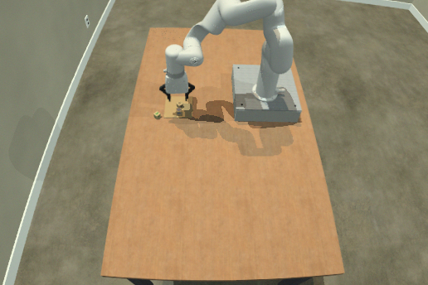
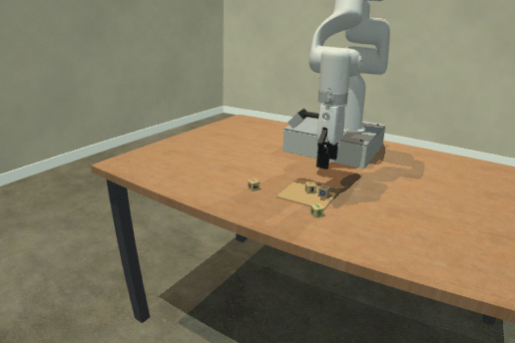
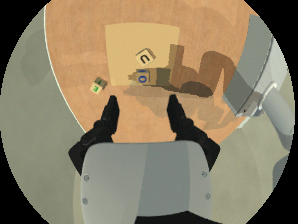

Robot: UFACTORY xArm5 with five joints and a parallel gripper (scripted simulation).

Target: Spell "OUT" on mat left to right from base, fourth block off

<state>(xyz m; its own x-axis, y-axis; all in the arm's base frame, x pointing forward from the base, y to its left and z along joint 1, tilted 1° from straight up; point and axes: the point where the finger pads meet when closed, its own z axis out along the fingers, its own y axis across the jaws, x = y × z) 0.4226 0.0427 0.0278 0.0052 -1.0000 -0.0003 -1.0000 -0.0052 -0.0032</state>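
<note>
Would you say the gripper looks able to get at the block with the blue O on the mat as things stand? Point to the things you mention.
Probably yes: the gripper (image 1: 177,98) (image 2: 326,158) (image 3: 143,102) is open and empty, and nothing covers the O block (image 2: 323,191) (image 3: 143,77), though the nearby U block (image 3: 145,57) might crowd the fingers.

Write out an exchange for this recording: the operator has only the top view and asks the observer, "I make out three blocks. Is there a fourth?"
Observer: Yes, the exterior view shows a fourth block off the mat.
Operator: Which letters show on the two mat blocks?
Observer: The wrist view shows a dark U on one block and a blue O on the other.
</note>
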